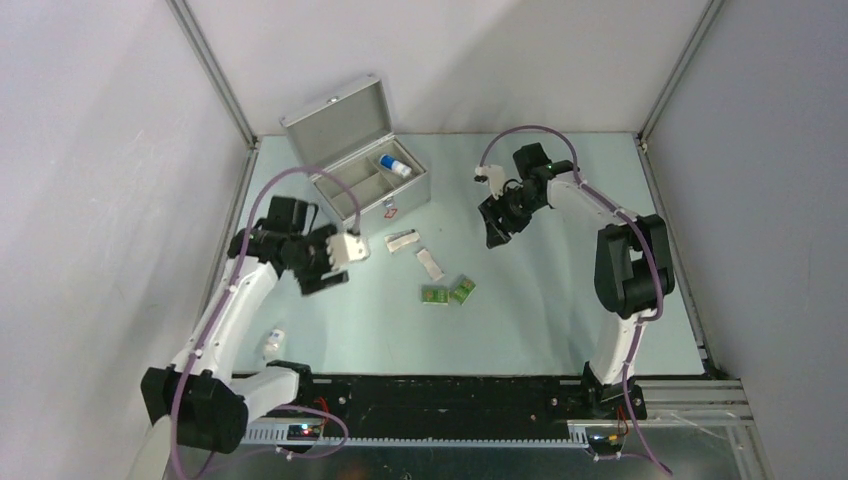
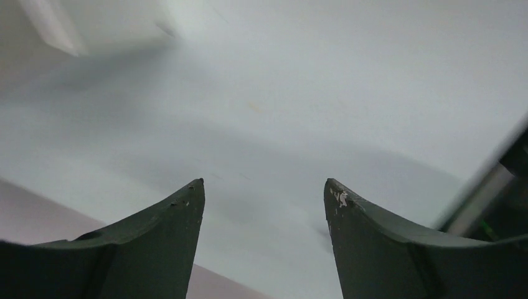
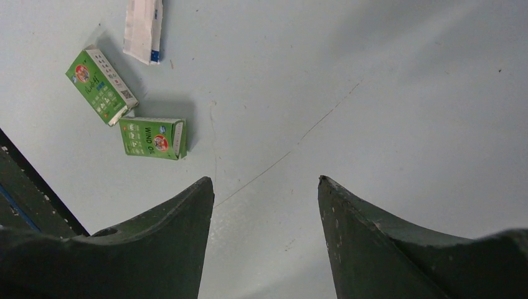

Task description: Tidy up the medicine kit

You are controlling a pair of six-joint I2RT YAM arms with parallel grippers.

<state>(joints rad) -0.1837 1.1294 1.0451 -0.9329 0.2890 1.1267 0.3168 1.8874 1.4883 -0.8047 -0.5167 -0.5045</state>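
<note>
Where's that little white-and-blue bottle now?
In the top view, the white-and-blue bottle lies inside the open medicine kit, at its right end, just beyond the white packet.

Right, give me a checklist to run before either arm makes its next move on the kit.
1. Medicine kit lid up, compartments reachable: ok.
2. Left gripper open, nothing between its fingers: ok.
3. Right gripper open, nothing between its fingers: ok.
4. Blue-capped bottle lying inside the kit: ok.
5. Everything packed: not ok. Two green boxes, two white packets and a small bottle lie on the table.
6. Small bottle clear of the left arm's base: cannot tell, it lies close beside it.
</note>
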